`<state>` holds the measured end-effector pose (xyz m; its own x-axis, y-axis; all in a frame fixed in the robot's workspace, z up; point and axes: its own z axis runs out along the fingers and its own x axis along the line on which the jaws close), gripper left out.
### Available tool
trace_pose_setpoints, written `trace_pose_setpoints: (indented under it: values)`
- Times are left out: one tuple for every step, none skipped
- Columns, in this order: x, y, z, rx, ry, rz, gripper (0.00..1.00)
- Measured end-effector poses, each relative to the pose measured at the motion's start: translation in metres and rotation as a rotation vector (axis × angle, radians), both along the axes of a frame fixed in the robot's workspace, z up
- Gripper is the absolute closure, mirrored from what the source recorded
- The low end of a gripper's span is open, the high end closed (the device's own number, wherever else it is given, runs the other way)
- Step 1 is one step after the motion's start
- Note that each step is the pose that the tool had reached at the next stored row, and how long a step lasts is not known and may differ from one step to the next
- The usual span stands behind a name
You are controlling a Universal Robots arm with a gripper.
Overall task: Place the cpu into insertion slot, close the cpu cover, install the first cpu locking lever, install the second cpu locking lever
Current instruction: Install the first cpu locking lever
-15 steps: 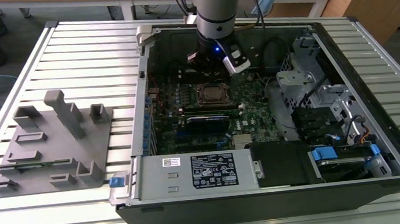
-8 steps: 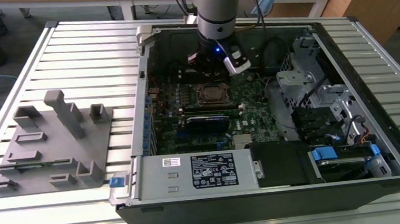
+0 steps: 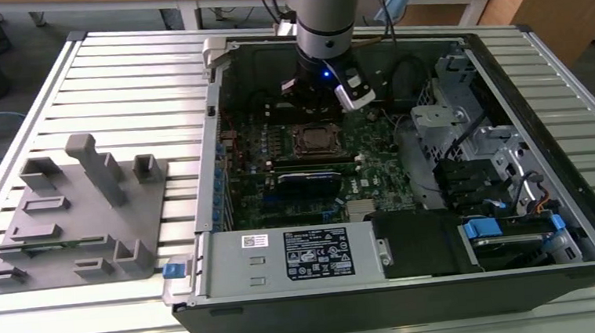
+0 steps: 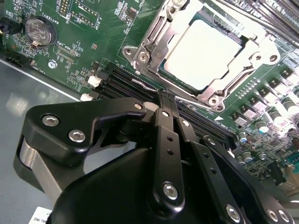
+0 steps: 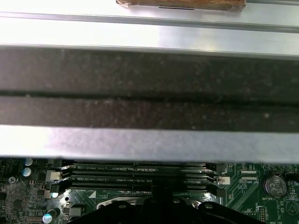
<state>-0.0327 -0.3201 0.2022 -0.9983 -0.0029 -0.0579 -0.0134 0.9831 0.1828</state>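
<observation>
Open black desktop computer case (image 3: 412, 300) lies flat on a slatted aluminium table (image 3: 134, 76). A grey moulded parts fixture (image 3: 71, 221) sits on the table toward the exterior view's left, well apart from the work.

Silver-and-blue robot arm (image 3: 321, 23) reaches down into the case, just above the square black-framed insertion slot (image 3: 318, 139) on the green circuit board (image 4: 93, 42).

Second wrist view: the flat square cpu with pale metal top (image 4: 202, 53) is seated in the slot. The thin silvery metal cpu cover frame (image 4: 148, 46) lies down around it, and the chip's top shows through the cut-out. How the locking levers stand, I cannot tell.

Black two-finger gripper (image 4: 166, 99) has its fingers pressed together. The tips are just beside the cover's near edge, over the long black memory slots (image 4: 126, 81). Whether anything thin sits between them, I cannot tell.

A round silver coin battery (image 4: 40, 31) sits on the board, well apart from the socket. A black graphics card (image 3: 310, 184) lies near the slot.
</observation>
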Motion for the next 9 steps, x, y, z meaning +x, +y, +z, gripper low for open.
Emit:
trace_pose_setpoints:
  values:
    - [0.0000, 0.0000, 0.0000, 0.0000, 0.0000, 0.000, 0.89]
    - [0.0001, 0.0000, 0.0000, -0.0001, 0.0001, 0.000, 0.89]
    - [0.0003, 0.0000, 0.0000, -0.0001, 0.0002, 0.000, 0.89]
    - [0.0006, 0.0000, 0.0000, -0.0001, 0.0001, 0.000, 0.89]
    - [0.0009, 0.0000, 0.0000, 0.0000, 0.0001, 0.000, 0.89]
    - [0.0014, 0.0000, -0.0001, 0.0000, 0.0001, 0.000, 0.89]
    - [0.0018, 0.0000, -0.0001, 0.0000, 0.0001, -0.001, 0.89]
    - [0.0021, 0.0000, -0.0001, -0.0001, 0.0001, -0.001, 0.89]
    - [0.0021, 0.0000, -0.0001, 0.0000, 0.0000, -0.001, 0.89]
